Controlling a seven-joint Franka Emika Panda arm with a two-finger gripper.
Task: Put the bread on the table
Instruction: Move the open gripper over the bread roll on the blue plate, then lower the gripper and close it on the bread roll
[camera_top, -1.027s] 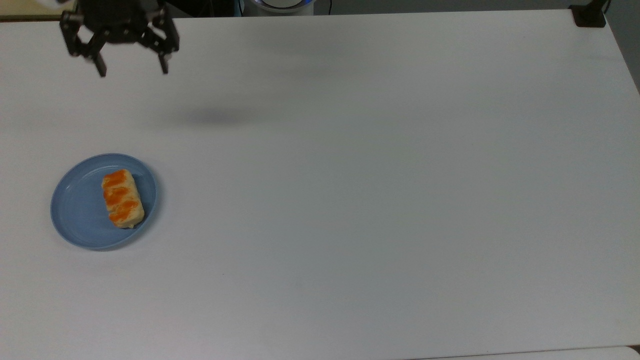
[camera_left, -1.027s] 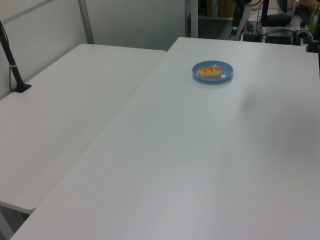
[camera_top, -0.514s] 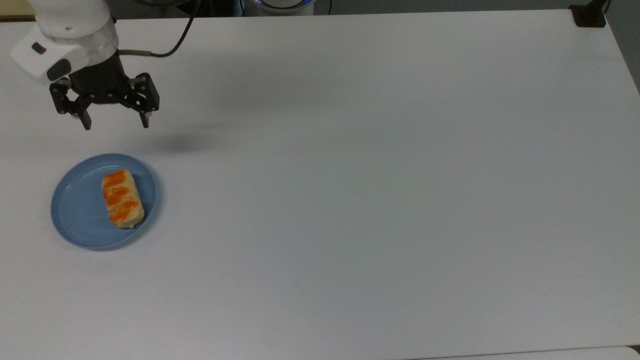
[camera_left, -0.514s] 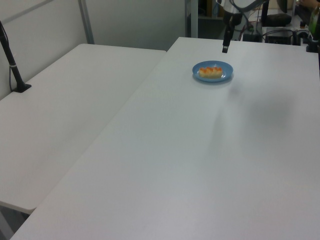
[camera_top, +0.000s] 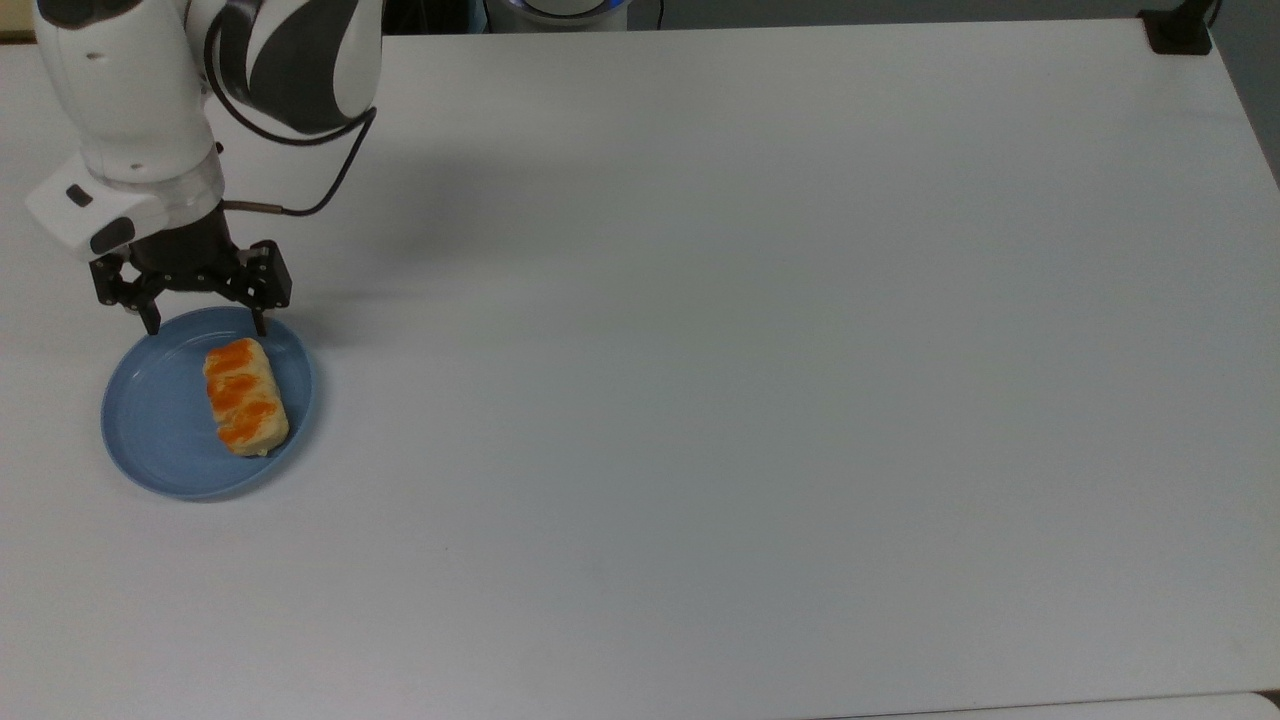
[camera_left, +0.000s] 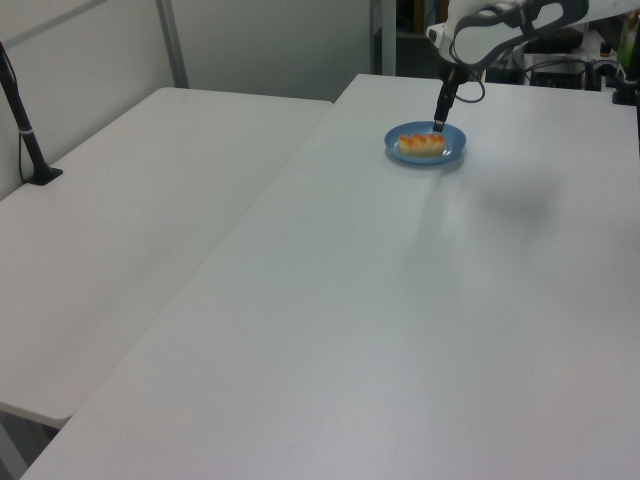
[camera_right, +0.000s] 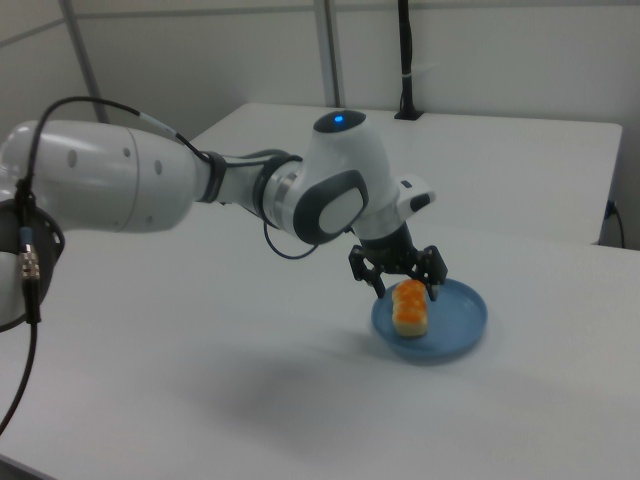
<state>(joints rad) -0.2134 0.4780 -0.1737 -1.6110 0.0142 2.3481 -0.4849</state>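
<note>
Our pincer (camera_top: 205, 326) hangs spread over the blue plate's (camera_top: 150, 440) far rim; the bread (camera_top: 245, 396) lies there, ready to go onto the bench (camera_top: 750, 350).

Round blue plate (camera_top: 150, 420) near the top view's left edge; black clamp (camera_top: 1178, 30) at the far right corner; second white desk (camera_left: 130, 220) on the left view's left.

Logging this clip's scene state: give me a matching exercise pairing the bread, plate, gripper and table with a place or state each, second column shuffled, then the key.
Things:
1. bread
2. blue plate
3. gripper
4. table

States:
A. open, above the plate's far rim in the top view
B. white, bare across the top view's right
C. lying on the plate
D. resting near the top view's left edge

Pairs: 1-C, 2-D, 3-A, 4-B
</note>
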